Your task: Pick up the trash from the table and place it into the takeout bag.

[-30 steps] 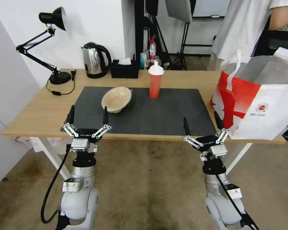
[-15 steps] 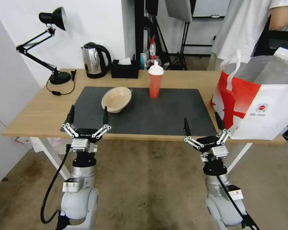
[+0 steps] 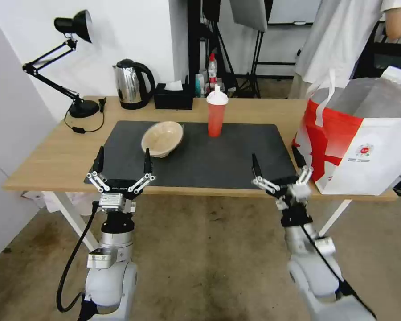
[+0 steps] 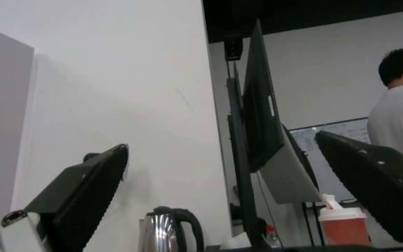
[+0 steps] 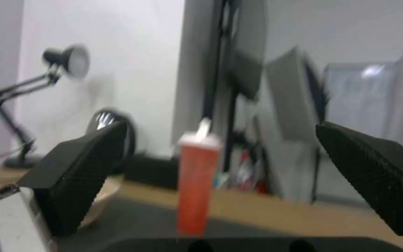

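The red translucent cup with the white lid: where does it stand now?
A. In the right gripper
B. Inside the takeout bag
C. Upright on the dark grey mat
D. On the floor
C: the red translucent cup with the white lid stands upright on the dark grey mat, apart from both grippers.

Your head camera sits high, looks forward and down over table from near edge. Left wrist camera sits above tabletop level, faces up and forward. Right wrist camera sits near table height, faces forward across mat. All three share red cup.
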Robot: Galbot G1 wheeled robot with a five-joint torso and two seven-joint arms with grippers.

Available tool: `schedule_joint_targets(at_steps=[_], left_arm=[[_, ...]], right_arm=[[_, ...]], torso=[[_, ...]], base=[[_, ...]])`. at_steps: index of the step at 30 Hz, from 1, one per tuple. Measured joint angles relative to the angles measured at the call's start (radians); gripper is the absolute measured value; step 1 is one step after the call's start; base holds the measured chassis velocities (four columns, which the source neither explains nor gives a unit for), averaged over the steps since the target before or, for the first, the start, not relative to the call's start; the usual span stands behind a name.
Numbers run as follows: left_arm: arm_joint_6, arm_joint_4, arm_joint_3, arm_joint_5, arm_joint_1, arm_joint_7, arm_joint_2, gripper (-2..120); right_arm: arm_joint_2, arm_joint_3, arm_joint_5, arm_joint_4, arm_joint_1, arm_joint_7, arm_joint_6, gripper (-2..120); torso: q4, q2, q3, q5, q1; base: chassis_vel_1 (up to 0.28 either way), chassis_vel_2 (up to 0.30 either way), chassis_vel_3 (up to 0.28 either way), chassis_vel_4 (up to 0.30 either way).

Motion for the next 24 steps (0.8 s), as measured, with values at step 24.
schedule_joint_targets(at_steps=[24], left_arm=[[-0.003,-0.015,-0.005,0.011,0.025,0.000,-0.001,100]], right_arm=[[-0.066,-0.272,0.365,-0.273,0.546,-0.063,-0.406,100]], torso=[[0.0001,0.000,0.000,-0.0001,0.000]], base=[[0.000,0.000,0.000,0.000]])
